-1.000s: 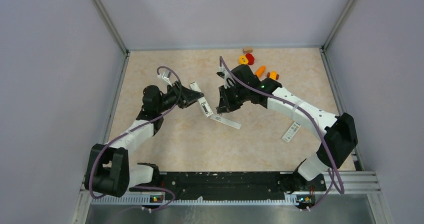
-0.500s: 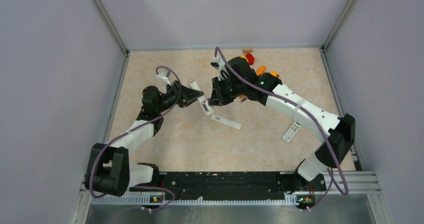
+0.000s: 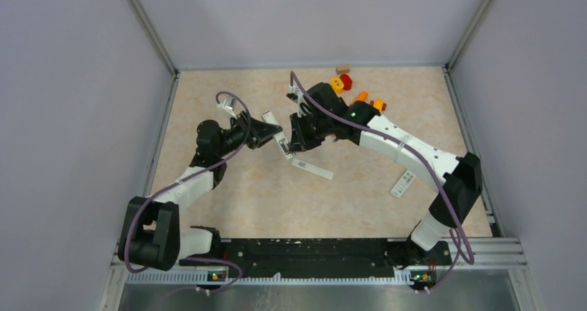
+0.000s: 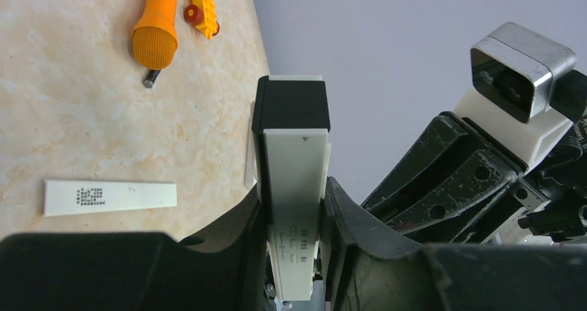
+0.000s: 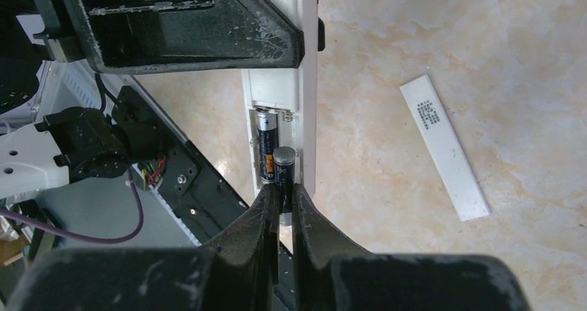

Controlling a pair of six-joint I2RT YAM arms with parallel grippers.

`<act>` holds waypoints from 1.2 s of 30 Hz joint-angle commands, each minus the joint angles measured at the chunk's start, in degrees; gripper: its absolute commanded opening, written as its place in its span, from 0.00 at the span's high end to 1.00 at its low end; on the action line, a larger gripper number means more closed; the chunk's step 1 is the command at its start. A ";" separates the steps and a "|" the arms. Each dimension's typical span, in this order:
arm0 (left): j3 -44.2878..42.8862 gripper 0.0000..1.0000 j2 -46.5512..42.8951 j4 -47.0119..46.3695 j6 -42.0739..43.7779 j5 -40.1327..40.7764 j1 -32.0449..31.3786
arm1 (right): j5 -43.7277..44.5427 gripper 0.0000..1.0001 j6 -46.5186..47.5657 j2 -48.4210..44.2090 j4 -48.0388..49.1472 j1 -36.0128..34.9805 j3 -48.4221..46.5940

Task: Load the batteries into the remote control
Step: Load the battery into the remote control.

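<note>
The battery (image 5: 283,162) is a small, rigid metal cylinder: light, smooth and apt to twist out of a pinch. I judge it best held across its body, leaving both ends free to meet spring and contact. It is at the open bay of the remote control (image 5: 273,93), just beside the seated battery (image 5: 266,138) that already lies in the neighbouring slot. Whether it touches the bay floor yet, I cannot tell.

The remote control is a slim, stiff plastic bar, light but easy to lever sideways. A hold across its narrow sides suits it, and pressing a cell against the spring probably wants gentle force. It is lifted clear of the tabletop (image 5: 429,34).

The right end effector (image 5: 284,193) is almost closed, pinching the battery by its lower part. The left end effector (image 4: 295,217) stands partly open, clamped on the remote control's two long sides below its black end. Near the remote control, flat on the tabletop, lies a white strip (image 5: 443,145) with a printed label, likely the bay cover.
</note>
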State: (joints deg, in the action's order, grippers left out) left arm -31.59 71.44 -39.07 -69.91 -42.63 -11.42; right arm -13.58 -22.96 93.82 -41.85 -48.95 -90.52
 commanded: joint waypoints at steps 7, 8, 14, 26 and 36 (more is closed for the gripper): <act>-0.65 1.00 1.01 -6.58 -4.34 -2.27 -0.27 | 1.14 0.97 0.93 1.54 0.93 -1.42 -3.26; -0.74 1.00 1.13 -6.55 -4.36 -2.36 -0.27 | 1.52 0.95 0.88 1.55 0.79 -1.41 -3.18; -0.46 1.00 1.12 -6.63 -4.36 -2.35 -0.27 | 3.89 0.81 0.22 1.25 -0.19 -1.44 -3.48; -0.20 1.00 1.12 -6.72 -5.88 -2.57 -0.27 | 6.67 0.57 -3.20 -2.82 4.34 -1.41 -2.59; 0.08 1.00 1.63 -9.27 -11.46 -4.51 0.45 | 8.02 0.53 -5.40 -8.76 12.49 -1.37 1.82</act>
State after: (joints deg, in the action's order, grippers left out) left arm -31.59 72.77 -41.82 -77.87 -44.91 -11.42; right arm -7.33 -26.92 90.15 -35.40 -50.24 -90.39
